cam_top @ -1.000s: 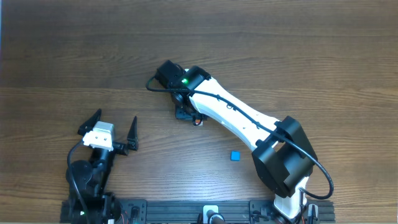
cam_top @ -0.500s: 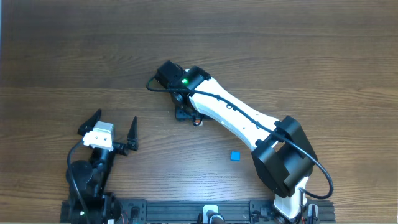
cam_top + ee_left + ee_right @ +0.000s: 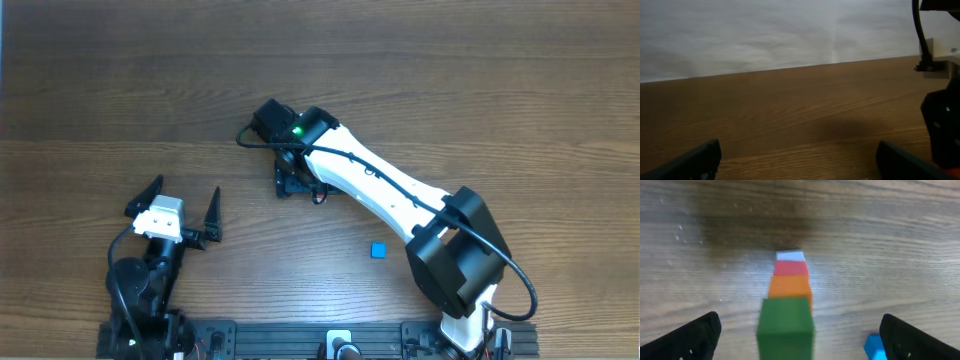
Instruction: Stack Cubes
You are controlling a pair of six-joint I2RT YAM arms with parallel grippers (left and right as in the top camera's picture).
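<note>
Matt wood-grain table point(image 3: 480, 90); smooth matt green cube point(image 3: 785, 325).

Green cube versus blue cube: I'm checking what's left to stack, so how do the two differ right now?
The green cube tops the stack, resting on the orange cube; the blue cube lies alone on the table, apart from it. The green cube sits below the open right gripper, untouched; the blue cube lies off to one side. Neither cube is gripped.
</note>
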